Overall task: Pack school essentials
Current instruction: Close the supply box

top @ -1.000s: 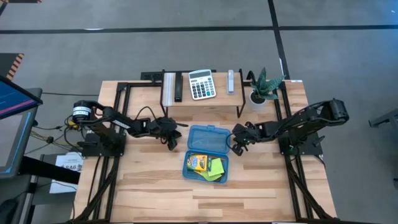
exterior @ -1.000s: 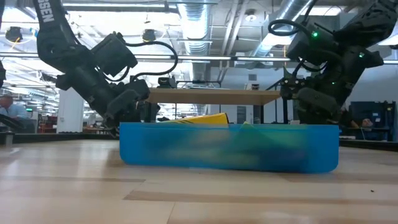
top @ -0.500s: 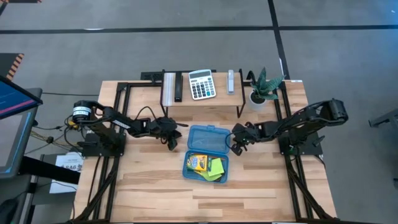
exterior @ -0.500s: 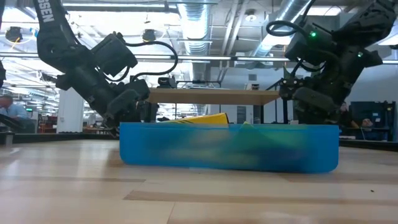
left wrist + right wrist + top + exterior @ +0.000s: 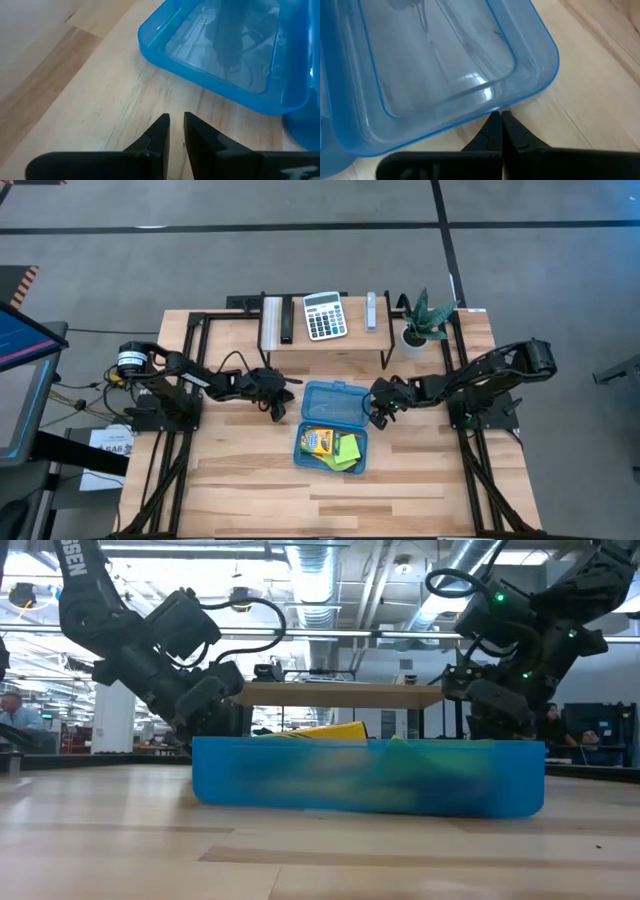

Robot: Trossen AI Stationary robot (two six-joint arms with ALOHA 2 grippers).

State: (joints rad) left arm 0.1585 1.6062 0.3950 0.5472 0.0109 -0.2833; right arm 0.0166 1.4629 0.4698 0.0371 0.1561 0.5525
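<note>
The blue plastic case (image 5: 333, 425) lies open at the table's middle. Its near half holds a yellow-green crayon box (image 5: 318, 440) and a lime-green sticky-note pad (image 5: 348, 448). Its lid (image 5: 335, 401) lies flat on the far side with its hollow up. My left gripper (image 5: 176, 125) hangs over bare wood just left of the lid, open by a narrow gap with nothing between its fingers. My right gripper (image 5: 500, 117) is shut, with its tips at the rim of the lid's right side. Scissors do not show. My right gripper has its shut fingertips at the outer rim of the lid (image 5: 520, 102), near a rounded corner. It comes slanting down from the table's right. I cannot tell whether the tips touch the rim. The lid lies flat on the table.
A low wooden shelf (image 5: 325, 340) stands behind the case. On it are a grey-white calculator (image 5: 323, 315) and some flat pieces. A potted plant (image 5: 420, 320) is at the far right. Bare wood lies on the near side of the case.
</note>
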